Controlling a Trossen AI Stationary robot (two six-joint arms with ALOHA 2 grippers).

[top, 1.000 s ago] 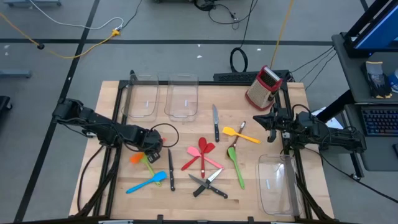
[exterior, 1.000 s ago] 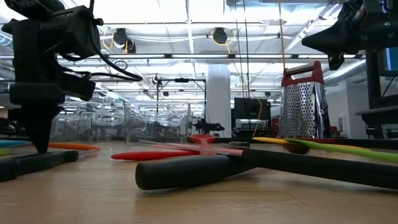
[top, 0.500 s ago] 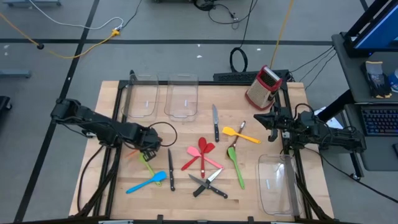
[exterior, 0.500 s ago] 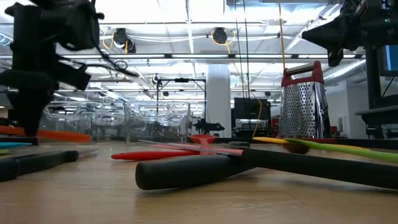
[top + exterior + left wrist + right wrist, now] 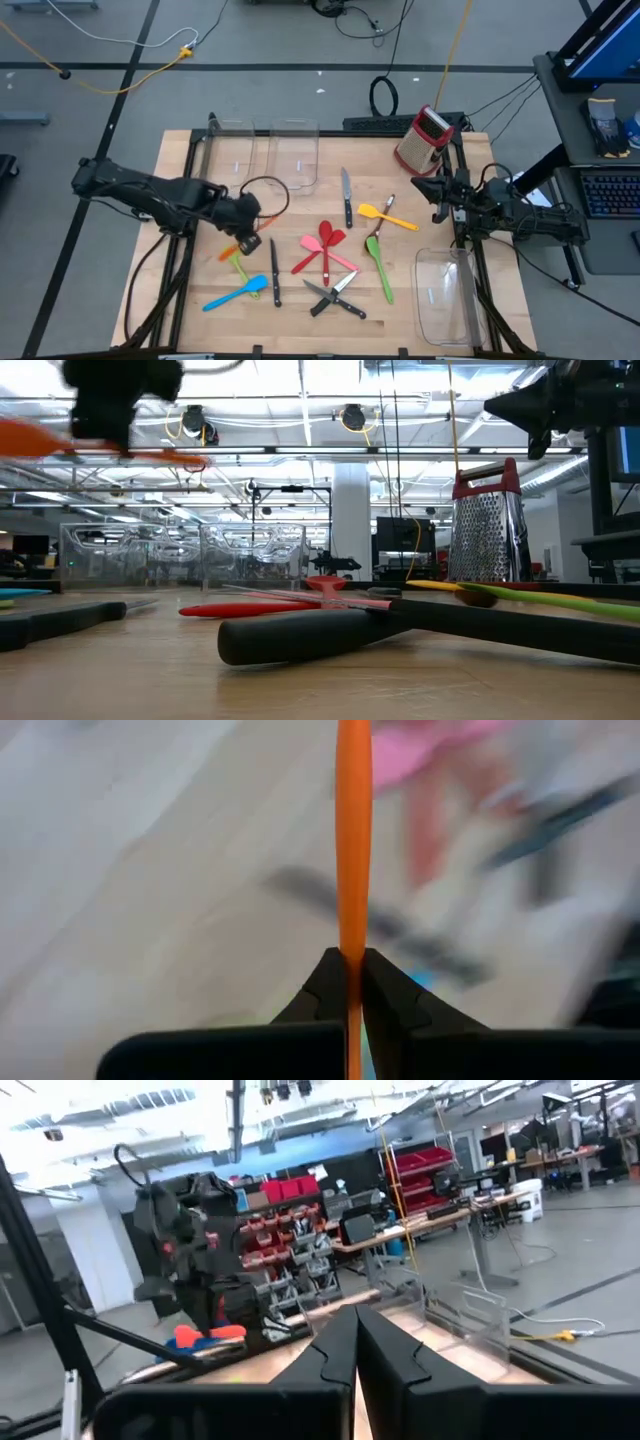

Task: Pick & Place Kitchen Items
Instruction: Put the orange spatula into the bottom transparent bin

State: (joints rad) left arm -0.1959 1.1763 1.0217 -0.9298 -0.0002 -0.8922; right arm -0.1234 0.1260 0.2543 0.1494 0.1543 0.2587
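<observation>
My left gripper (image 5: 246, 238) is shut on an orange spatula (image 5: 230, 251) above the table's left middle. In the low view the left gripper (image 5: 118, 422) and the orange spatula (image 5: 60, 440) are high above the table top. A green utensil (image 5: 238, 266), a blue spatula (image 5: 236, 294) and a black-handled knife (image 5: 274, 272) lie below it. Red and pink spatulas (image 5: 322, 246), two crossed knives (image 5: 335, 296), a green spoon (image 5: 380, 266), a yellow spatula (image 5: 384, 215), a brown spoon (image 5: 388, 203) and another knife (image 5: 346, 196) lie flat mid-table. My right gripper (image 5: 437, 196) is shut and empty at the right. My left gripper pinches the orange spatula's thin handle (image 5: 352, 942) between its two fingers (image 5: 322, 982). The fingers come from above and lie across the handle. The spatula is lifted clear of the table and hangs about level (image 5: 150, 456).
Two clear bins (image 5: 228, 158) (image 5: 293, 158) stand at the far left. A third clear bin (image 5: 445, 296) lies at the near right. A red box grater (image 5: 424, 140) stands at the far right, close to my right arm.
My left gripper has gone up, and a little toward the table's far edge, with the orange spatula. The spatula lay on the table a second ago and now hangs level and well clear of it.
</observation>
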